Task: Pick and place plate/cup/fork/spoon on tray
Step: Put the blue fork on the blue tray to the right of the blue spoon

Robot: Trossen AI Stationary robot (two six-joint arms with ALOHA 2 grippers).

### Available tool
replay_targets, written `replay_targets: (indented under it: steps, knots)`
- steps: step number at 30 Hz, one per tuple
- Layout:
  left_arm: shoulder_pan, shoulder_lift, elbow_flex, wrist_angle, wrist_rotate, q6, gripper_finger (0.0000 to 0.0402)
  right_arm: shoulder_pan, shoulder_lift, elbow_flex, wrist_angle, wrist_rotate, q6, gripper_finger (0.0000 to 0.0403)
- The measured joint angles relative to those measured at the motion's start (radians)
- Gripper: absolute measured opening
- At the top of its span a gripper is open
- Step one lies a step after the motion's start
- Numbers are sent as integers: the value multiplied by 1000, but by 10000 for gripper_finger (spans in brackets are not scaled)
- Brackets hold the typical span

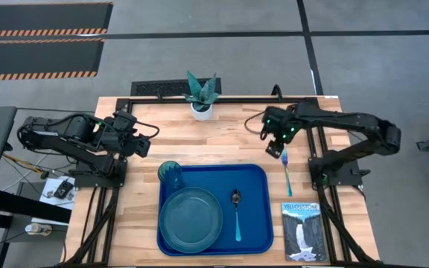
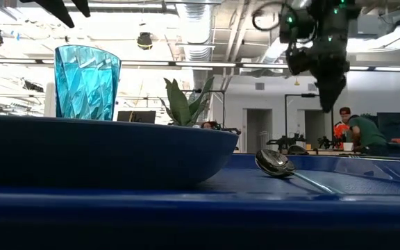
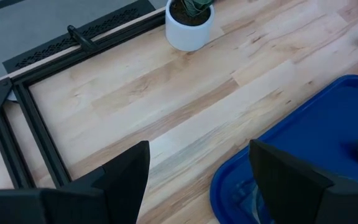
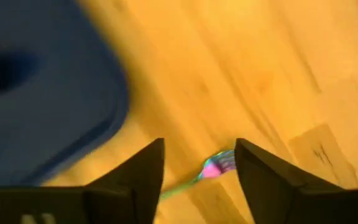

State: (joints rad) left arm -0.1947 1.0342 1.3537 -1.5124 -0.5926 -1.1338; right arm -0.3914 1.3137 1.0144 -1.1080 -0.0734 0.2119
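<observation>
The blue tray (image 1: 259, 223) lies at the table's near middle. On it are the teal plate (image 1: 191, 217), the ribbed cup (image 1: 170, 173) at its far left corner, and the spoon (image 1: 237, 211), bowl toward the far edge. The fork (image 1: 286, 170) lies flat on the wood just right of the tray. My right gripper (image 1: 277, 146) hangs open above the fork's pronged head (image 4: 215, 166), the fingers on either side without touching. My left gripper (image 1: 141, 144) is open and empty, left of the tray's far left corner.
A white pot with a spiky plant (image 1: 202, 97) stands at the far middle. A waterfall booklet (image 1: 302, 231) lies right of the tray at the near edge. A black frame (image 1: 229, 100) runs along the table's far side. People stand in the room behind (image 2: 356, 132).
</observation>
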Motion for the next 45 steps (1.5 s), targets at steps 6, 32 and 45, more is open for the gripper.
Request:
replay_targets:
  steps: [6, 32, 45]
  knots:
    - [0, 0, 0, 0, -2, -14, 261, -179, -58, -183, 59, -4, -26, 254]
    - [0, 0, 0, -1, -17, -33, 261, -251, 135, -300, 200, -126, -123, 251]
    - [0, 0, 0, -9, -17, -31, 261, -250, 141, -300, 202, -162, -143, 91]
